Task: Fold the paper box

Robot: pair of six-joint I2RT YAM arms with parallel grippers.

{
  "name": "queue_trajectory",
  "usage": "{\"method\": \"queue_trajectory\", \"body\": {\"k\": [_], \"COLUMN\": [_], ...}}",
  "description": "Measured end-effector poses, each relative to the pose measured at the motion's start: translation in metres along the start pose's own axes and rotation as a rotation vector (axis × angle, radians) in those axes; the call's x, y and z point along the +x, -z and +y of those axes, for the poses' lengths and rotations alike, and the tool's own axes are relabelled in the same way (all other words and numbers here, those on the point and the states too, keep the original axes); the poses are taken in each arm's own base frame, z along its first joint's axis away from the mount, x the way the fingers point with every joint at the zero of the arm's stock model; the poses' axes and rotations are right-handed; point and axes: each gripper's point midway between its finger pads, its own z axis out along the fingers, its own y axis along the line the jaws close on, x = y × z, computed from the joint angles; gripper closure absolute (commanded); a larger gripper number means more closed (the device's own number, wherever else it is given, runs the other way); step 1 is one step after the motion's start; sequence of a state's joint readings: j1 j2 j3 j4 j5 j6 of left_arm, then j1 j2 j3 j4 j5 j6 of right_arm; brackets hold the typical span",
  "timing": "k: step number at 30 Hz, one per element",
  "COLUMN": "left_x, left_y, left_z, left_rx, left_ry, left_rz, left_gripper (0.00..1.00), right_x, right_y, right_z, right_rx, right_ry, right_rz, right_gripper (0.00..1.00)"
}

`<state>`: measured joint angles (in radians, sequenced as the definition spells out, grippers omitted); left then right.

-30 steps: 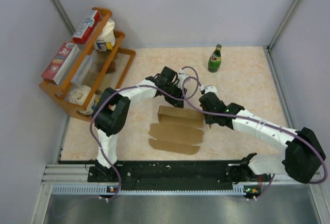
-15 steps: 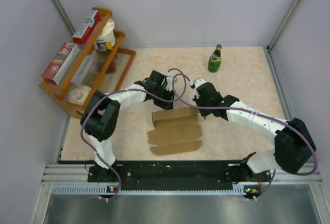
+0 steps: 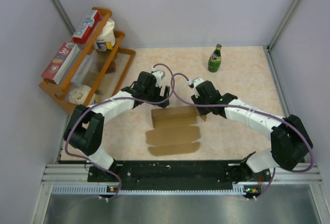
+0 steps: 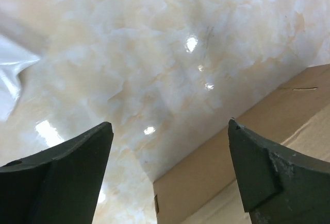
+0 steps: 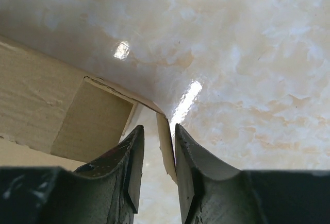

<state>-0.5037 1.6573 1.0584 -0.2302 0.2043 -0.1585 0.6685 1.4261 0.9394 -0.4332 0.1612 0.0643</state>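
- The paper box (image 3: 172, 130) lay a little below the centre of the overhead view, on the marbled beige table (image 3: 247, 80), between the two arms.
- Its upper band stood up as a low wall. Two long panels with rounded ends lay flat below it, toward the bottom of the frame.
- The left gripper (image 3: 153, 96) sat just above the box's upper left corner in the overhead view.
- In the left wrist view that gripper (image 4: 169, 126) had its two dark fingers (image 4: 67, 177) spread wide. Bare table and part of the box showed between them, and nothing was held.
- The box (image 4: 299, 100) filled the lower right of that view, with its edge running behind the right-hand finger.
- The right gripper (image 3: 202, 112) reached the box's upper right corner in the overhead view.
- In the right wrist view that gripper (image 5: 159, 128) had its fingers (image 5: 129, 162) only narrowly apart. A thin cardboard flap (image 5: 166, 154) stood edge-on between them.
- A sliver of table showed between the flap and the left-hand finger, so the jaws were loosely around the flap rather than pinching it.
- The rest of the box (image 5: 46, 100) filled the left side of that view, with a square tab folded inward beside the flap.
- A green bottle (image 3: 215, 59) stood upright in the upper right of the table, well apart from the box.
- A wooden rack (image 3: 58, 99) stood in the upper left, holding red-and-white cartons (image 3: 86, 27) and a white container (image 3: 105, 36).
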Motion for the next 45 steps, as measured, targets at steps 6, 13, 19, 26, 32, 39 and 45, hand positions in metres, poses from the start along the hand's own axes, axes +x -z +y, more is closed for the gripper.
{"method": "queue_trajectory", "body": {"k": [6, 13, 19, 26, 32, 39, 45], "left_x": [-0.022, -0.049, -0.053, -0.062, -0.047, -0.028, -0.023], "left_y": [0.031, 0.06, 0.071, 0.093, 0.085, 0.071, 0.07], "left_z": [0.015, 0.022, 0.024, -0.01, -0.032, -0.052, -0.064], "left_rx": [-0.125, -0.191, -0.207, -0.023, 0.12, 0.206, 0.242], "left_ry": [0.019, 0.028, 0.043, -0.001, -0.045, -0.084, -0.112], "left_rz": [-0.146, -0.295, -0.341, -0.478, -0.467, -0.422, -0.43], "left_gripper": [0.01, 0.01, 0.01, 0.22, 0.51, 0.68, 0.91], "right_x": [-0.012, -0.042, -0.034, -0.012, 0.014, 0.025, 0.043], "right_y": [0.013, 0.044, 0.053, 0.051, 0.035, 0.013, -0.009], "right_z": [-0.007, -0.022, -0.028, -0.007, 0.016, 0.027, 0.026], "right_rx": [0.009, 0.019, 0.029, -0.076, -0.182, -0.208, -0.172], "right_ry": [-0.049, -0.166, -0.296, -0.48, -0.554, -0.562, -0.543], "right_rz": [-0.053, -0.205, -0.287, -0.305, -0.24, -0.163, -0.087], "right_gripper": [0.58, 0.53, 0.54, 0.69, 0.82, 0.95, 1.0]}}
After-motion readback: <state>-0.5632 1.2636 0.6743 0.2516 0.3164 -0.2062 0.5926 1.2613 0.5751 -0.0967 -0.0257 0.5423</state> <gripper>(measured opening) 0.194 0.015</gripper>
